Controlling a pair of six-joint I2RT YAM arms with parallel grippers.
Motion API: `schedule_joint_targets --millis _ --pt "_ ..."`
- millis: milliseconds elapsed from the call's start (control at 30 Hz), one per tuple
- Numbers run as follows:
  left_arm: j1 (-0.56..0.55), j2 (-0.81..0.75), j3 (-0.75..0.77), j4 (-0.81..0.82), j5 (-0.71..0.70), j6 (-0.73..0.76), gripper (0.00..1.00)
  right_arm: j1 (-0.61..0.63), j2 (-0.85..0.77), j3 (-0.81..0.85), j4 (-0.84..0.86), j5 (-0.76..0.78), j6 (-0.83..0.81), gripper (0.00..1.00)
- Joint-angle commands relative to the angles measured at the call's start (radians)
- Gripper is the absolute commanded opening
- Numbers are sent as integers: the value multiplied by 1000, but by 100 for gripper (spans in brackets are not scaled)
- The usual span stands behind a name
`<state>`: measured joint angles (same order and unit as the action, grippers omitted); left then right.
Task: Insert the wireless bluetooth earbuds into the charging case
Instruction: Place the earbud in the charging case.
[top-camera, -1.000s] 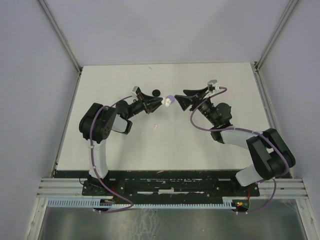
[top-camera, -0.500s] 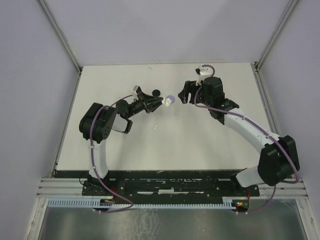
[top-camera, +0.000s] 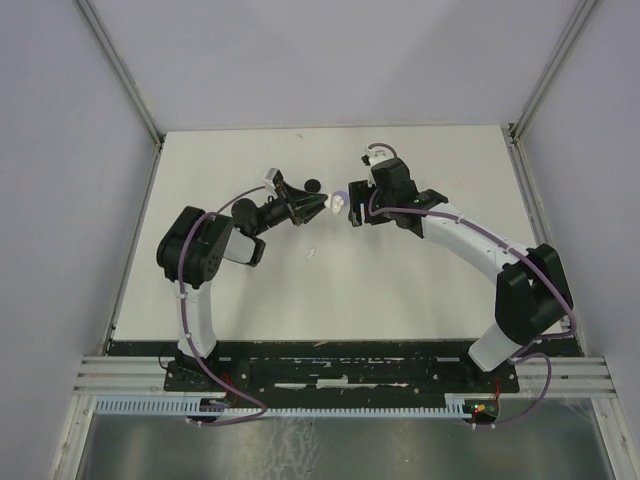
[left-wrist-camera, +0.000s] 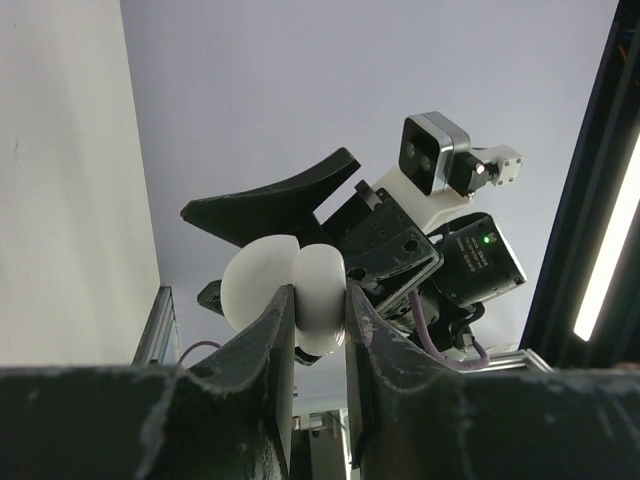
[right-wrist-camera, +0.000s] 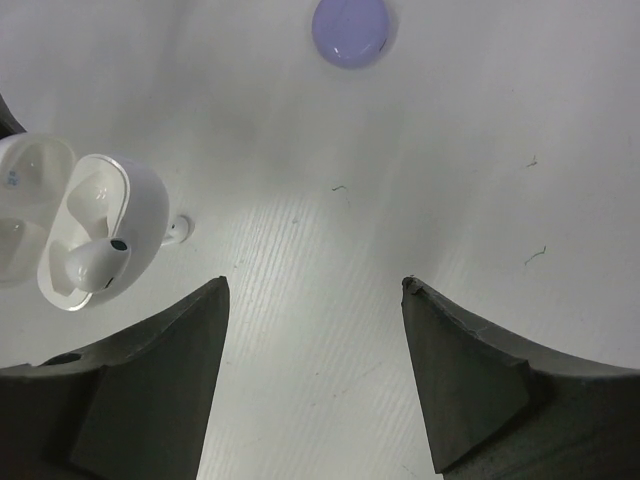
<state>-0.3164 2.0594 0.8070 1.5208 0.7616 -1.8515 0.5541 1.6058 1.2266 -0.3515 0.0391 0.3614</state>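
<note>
My left gripper (top-camera: 320, 205) is shut on the open white charging case (top-camera: 335, 203) and holds it above the table; in the left wrist view the fingers (left-wrist-camera: 282, 330) clamp one lobe of the case (left-wrist-camera: 300, 285). In the right wrist view the case (right-wrist-camera: 95, 225) is at the left with one white earbud (right-wrist-camera: 100, 265) seated in it. Another small white earbud (right-wrist-camera: 178, 230) shows on the table just beside the case. My right gripper (top-camera: 351, 206) (right-wrist-camera: 315, 285) is open and empty, pointing down just right of the case. A loose white earbud (top-camera: 311, 253) lies on the table below.
A round lilac disc (right-wrist-camera: 350, 30) lies on the table beyond my right gripper. A round black disc (top-camera: 313, 184) lies behind my left gripper. The white table (top-camera: 420, 290) is framed by metal rails, with grey walls around it.
My right arm has come lower and turned its wrist down, bringing the open gripper close beside the case. My left gripper has kept the case still.
</note>
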Motion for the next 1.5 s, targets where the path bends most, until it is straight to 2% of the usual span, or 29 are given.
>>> schedule_joint_targets --millis 0,833,1467 --pt "-16 -61 6 42 10 86 3 10 9 73 8 44 0 77" --pt "-50 -5 13 -1 22 127 3 40 109 246 -118 103 -40 77" --pt "-54 24 28 -14 24 136 3 54 114 273 -129 122 -50 77"
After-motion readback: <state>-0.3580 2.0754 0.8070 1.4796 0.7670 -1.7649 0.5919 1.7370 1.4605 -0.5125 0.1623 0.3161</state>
